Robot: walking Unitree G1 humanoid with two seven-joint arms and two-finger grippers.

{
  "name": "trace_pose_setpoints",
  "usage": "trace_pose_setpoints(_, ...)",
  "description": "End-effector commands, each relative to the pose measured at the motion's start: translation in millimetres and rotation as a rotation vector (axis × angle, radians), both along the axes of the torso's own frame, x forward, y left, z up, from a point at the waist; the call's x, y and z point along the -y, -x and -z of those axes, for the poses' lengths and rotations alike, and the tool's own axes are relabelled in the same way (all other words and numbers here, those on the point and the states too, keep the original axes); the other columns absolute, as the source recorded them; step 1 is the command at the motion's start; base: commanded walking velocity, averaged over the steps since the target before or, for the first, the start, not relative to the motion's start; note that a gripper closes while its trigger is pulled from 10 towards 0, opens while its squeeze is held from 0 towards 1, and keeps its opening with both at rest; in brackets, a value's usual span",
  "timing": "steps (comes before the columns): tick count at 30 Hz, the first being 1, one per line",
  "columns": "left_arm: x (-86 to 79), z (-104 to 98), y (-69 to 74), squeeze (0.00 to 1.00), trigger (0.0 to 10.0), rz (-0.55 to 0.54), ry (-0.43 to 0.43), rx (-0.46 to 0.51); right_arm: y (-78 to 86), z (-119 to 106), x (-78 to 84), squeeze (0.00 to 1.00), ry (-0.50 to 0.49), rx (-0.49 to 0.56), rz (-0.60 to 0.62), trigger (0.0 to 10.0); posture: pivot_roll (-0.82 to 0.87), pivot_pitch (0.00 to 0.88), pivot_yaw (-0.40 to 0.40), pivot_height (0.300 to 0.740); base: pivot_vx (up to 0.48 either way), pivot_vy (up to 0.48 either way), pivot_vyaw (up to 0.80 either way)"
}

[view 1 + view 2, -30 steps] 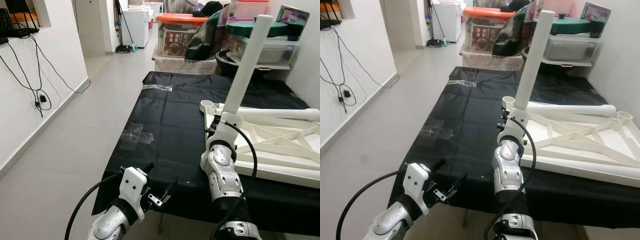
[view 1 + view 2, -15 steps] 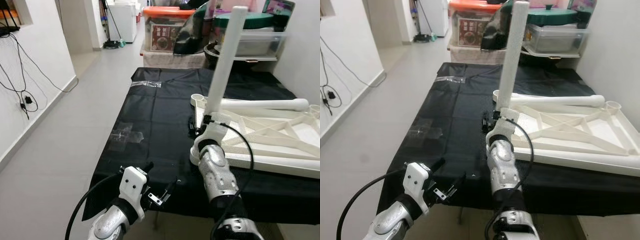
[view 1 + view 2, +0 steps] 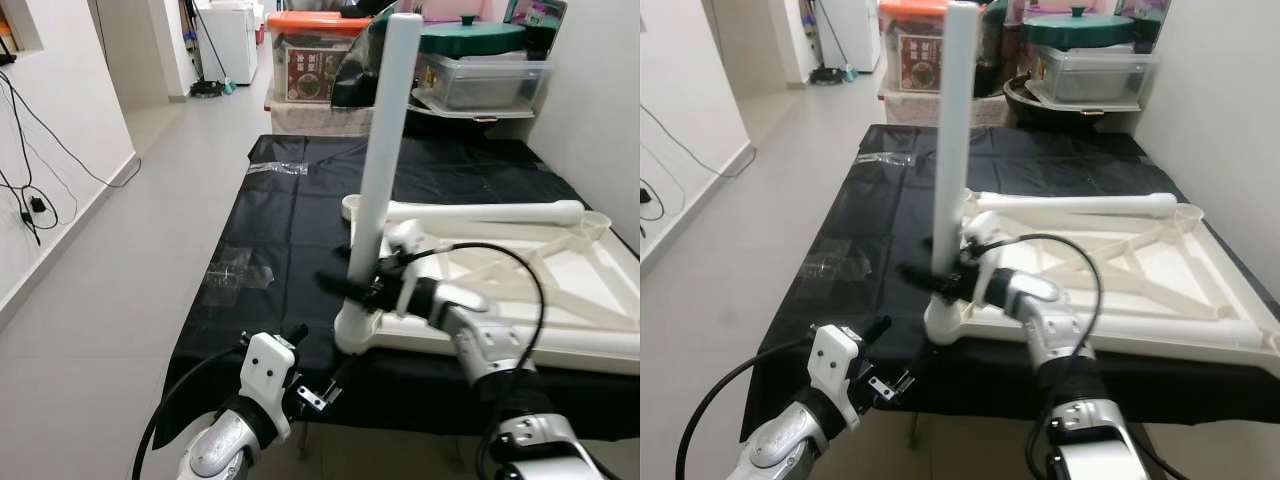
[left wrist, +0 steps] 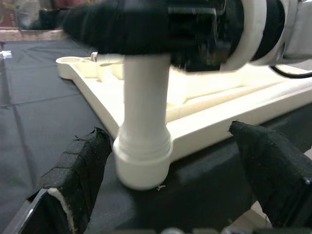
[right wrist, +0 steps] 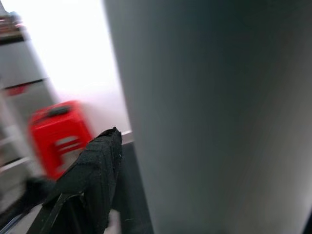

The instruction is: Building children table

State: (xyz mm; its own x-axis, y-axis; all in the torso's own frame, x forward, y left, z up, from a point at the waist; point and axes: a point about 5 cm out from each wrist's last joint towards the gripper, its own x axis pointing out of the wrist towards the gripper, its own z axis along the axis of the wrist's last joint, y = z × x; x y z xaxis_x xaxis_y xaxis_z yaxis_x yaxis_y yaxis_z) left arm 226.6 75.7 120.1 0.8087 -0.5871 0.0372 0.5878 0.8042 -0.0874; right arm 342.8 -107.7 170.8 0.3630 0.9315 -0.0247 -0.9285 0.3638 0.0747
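White plastic everywhere. From the head camera, the right gripper is open around the table leg, a smooth round tube standing straight up, long axis vertical, its foot in the corner socket of the upside-down tabletop with ribbed bracing, lying on a black cloth. A second leg lies flat across the far edge.

Left wrist view: left gripper spread wide, holding nothing, low near the socket.

Right wrist view: one padded finger beside the blurry tube.
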Motion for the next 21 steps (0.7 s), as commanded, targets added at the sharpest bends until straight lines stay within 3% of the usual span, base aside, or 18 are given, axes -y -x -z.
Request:
trace_pose_setpoints(1,0.3,3,0.6,0.0,10.0,-0.002,-0.004,-0.015,1.4,2,-9.9,0.0,0.013,-0.009,-0.071,10.0,0.09,0.006,-0.032,0.74,0.0,0.0,0.0)
trace_pose_setpoints(2,0.3,3,0.9,0.0,10.0,-0.003,-0.004,-0.015,-0.6,1,-14.4,0.0,0.025,-0.002,-0.104,10.0,0.09,0.007,-0.032,0.74,0.0,0.0,0.0)
trace_pose_setpoints(3,0.2,2,1.0,0.0,10.0,-0.003,-0.004,-0.015,-2.4,0,-18.0,0.0,0.036,0.002,-0.134,0.4,0.09,0.007,-0.032,0.74,0.0,0.0,0.0)
trace_pose_setpoints(8,-0.3,2,1.3,0.0,10.0,-0.005,-0.005,-0.014,-3.6,-1,-22.9,0.0,0.038,0.013,-0.151,0.0,0.09,0.01,-0.034,0.74,0.0,0.0,0.0)
trace_pose_setpoints(11,-0.7,2,1.3,0.0,10.0,-0.005,-0.005,-0.014,-8.0,-2,-21.7,0.0,0.035,0.032,-0.069,0.0,0.09,0.011,-0.031,0.74,0.0,0.0,0.0)
trace_pose_setpoints(14,-0.5,2,1.3,0.0,10.0,-0.003,-0.005,-0.016,-17.3,-2,-19.6,0.0,0.032,0.067,0.127,0.0,0.09,0.008,-0.03,0.74,0.0,0.0,0.0)
trace_pose_setpoints(17,0.0,3,1.1,0.0,10.0,0.001,-0.006,-0.017,-35.6,1,-8.6,0.0,0.023,0.043,0.57,0.0,0.08,0.006,-0.029,0.74,0.0,0.0,0.0)
trace_pose_setpoints(18,0.0,3,1.1,0.0,10.0,0.001,-0.006,-0.017,-35.6,1,-8.6,0.0,0.023,0.043,0.57,0.0,0.08,0.006,-0.029,0.74,0.0,0.0,0.0)
trace_pose_setpoints(19,0.0,3,0.9,0.0,10.0,0.001,-0.006,-0.018,-41.5,4,3.0,0.0,0.005,0.008,0.804,0.0,0.08,0.006,-0.029,0.74,0.0,0.0,0.0)
trace_pose_setpoints(20,0.0,3,0.9,0.0,10.0,0.001,-0.006,-0.018,-41.5,4,3.0,0.0,0.005,0.008,0.804,0.0,0.08,0.006,-0.029,0.74,0.0,0.0,0.0)
trace_pose_setpoints(21,0.0,4,0.9,0.0,10.0,0.001,-0.006,-0.019,-42.7,5,9.5,0.0,0.012,0.006,0.905,0.0,0.08,0.006,-0.029,0.74,0.0,0.0,0.0)
